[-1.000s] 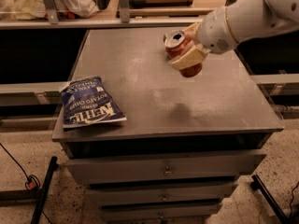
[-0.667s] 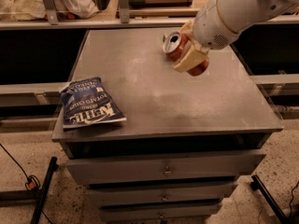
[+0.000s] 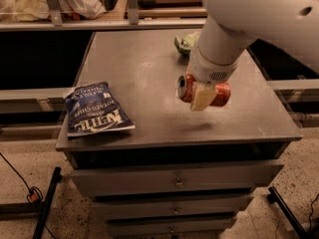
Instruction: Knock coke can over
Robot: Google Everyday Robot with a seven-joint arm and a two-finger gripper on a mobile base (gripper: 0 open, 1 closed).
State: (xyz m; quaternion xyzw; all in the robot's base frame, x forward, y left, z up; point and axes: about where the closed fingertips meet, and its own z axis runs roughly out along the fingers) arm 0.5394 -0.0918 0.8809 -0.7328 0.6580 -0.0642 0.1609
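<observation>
The coke can (image 3: 222,94) is red with a silver top. It lies on its side in my gripper (image 3: 201,101), top facing left, held a little above the grey table (image 3: 144,63) right of the middle. Its shadow falls on the table just below it. The gripper is shut on the can, and one cream finger (image 3: 200,96) crosses the can's front. The white arm comes down from the upper right and hides the can's far side.
A blue Kettle chip bag (image 3: 97,109) lies flat at the table's front left. A small green snack bag (image 3: 185,43) sits at the back, partly behind the arm. The table has drawers below its front edge. Shelving runs behind the table.
The gripper has moved from the back right toward the table's front with the can in it. The green snack bag behind it now shows.
</observation>
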